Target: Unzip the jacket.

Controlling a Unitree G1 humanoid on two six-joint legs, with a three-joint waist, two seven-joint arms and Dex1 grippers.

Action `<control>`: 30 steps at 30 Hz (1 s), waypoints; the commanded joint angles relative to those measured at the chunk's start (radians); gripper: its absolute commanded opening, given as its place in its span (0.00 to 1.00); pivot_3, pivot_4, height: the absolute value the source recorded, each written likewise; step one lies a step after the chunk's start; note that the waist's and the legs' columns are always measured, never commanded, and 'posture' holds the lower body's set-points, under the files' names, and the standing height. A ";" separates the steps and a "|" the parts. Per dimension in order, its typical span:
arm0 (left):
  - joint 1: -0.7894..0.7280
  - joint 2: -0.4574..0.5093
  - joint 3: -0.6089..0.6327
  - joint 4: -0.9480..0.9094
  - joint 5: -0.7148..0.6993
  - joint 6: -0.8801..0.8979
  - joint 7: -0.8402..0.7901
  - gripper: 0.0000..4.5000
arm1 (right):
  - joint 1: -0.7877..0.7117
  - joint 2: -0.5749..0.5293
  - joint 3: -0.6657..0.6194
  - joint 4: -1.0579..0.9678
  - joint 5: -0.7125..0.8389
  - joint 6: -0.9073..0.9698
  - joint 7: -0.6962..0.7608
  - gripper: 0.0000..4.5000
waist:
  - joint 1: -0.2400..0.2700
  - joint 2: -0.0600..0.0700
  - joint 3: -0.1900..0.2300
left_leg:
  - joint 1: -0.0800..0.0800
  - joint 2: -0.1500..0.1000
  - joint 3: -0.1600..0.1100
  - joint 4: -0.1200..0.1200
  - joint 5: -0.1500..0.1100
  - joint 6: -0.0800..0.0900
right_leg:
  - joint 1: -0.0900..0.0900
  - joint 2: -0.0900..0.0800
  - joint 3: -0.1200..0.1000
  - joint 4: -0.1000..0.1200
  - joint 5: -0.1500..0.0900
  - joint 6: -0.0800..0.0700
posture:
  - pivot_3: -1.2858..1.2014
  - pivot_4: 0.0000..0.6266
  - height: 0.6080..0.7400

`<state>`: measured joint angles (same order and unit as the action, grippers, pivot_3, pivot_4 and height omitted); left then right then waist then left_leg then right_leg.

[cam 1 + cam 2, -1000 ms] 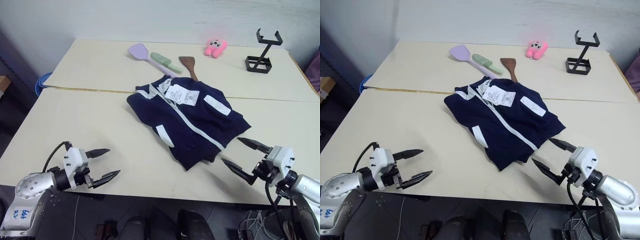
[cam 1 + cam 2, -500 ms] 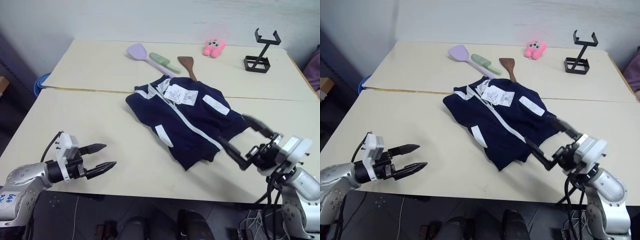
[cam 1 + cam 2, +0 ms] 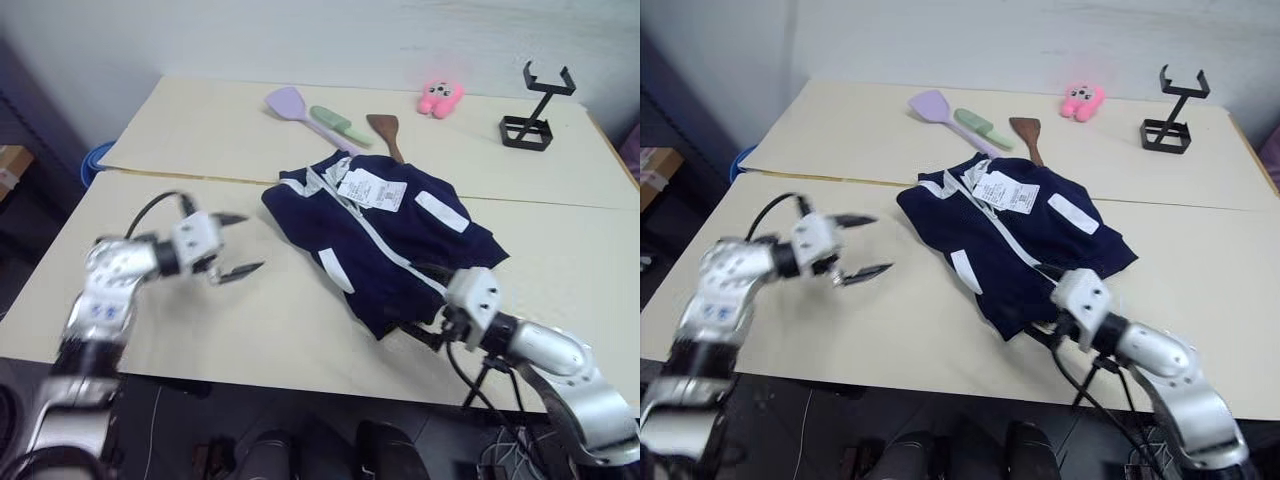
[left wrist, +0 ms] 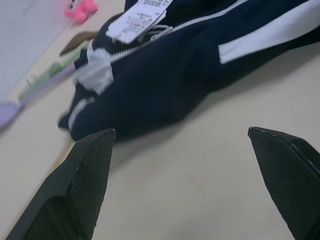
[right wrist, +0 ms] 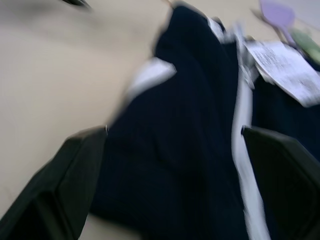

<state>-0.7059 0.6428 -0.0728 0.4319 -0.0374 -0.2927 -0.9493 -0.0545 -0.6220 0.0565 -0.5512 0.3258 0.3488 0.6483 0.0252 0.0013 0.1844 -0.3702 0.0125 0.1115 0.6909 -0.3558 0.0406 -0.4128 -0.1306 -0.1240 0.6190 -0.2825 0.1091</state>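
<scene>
The navy jacket (image 3: 385,235) lies crumpled in the middle of the table, its white zipper line (image 3: 388,243) closed and running from the collar to the hem. A white paper tag (image 3: 375,192) rests near the collar. My left gripper (image 3: 247,243) hovers open just left of the jacket, pointing at its collar side. In the left wrist view the jacket (image 4: 165,75) lies ahead of the wide-spread fingers. My right gripper (image 3: 410,298) is open at the jacket's near hem. In the right wrist view the jacket (image 5: 190,150) lies between and ahead of its fingers.
Along the far half of the table lie a purple spatula (image 3: 290,100), a green brush (image 3: 335,122), a brown wooden spatula (image 3: 383,130), a pink plush toy (image 3: 440,97) and a black wire stand (image 3: 535,110). A seam (image 3: 180,177) joins the two tabletops.
My left gripper has risen from the table's near edge and swung forward and right toward the jacket. My right gripper has moved left to the jacket's near hem. Both stay open.
</scene>
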 commanded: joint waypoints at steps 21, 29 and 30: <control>-0.264 -0.266 -0.120 0.705 0.106 -0.304 -0.345 0.20 | 0.110 -0.046 -0.048 -0.089 -0.068 0.065 0.067 0.00 | -0.004 -0.005 0.000 | -0.005 -0.001 -0.002 0.008 -0.003 0.006 | 0.001 -0.001 -0.007 -0.002 0.002 0.004 | 0.52 0.24 1.00; 0.229 -0.070 -0.108 -0.323 -0.344 0.499 -0.567 0.01 | 0.348 -0.226 -0.337 -0.017 0.055 -0.109 0.365 0.00 | -0.026 -0.005 0.000 | -0.004 0.001 -0.004 0.008 -0.004 0.005 | 0.005 0.000 -0.007 -0.004 0.002 0.004 | 0.52 0.24 1.00; 0.279 -0.033 -0.109 -0.429 -0.378 0.581 -0.551 0.01 | 0.373 -0.246 -0.367 0.006 0.048 -0.126 0.390 0.00 | -0.026 -0.005 0.000 | -0.004 0.001 -0.005 0.009 -0.004 0.005 | 0.005 0.000 -0.007 -0.004 0.002 0.004 | 0.52 0.24 1.00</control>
<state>-0.4548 0.5566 -0.1934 0.1619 -0.3470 0.1477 -1.4958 0.2965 -0.8380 -0.2250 -0.5759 0.3734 0.2553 1.0002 -0.0004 -0.0039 0.1844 -0.3734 0.0139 0.1062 0.7002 -0.3593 0.0454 -0.4070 -0.1312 -0.1302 0.6150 -0.2805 0.1130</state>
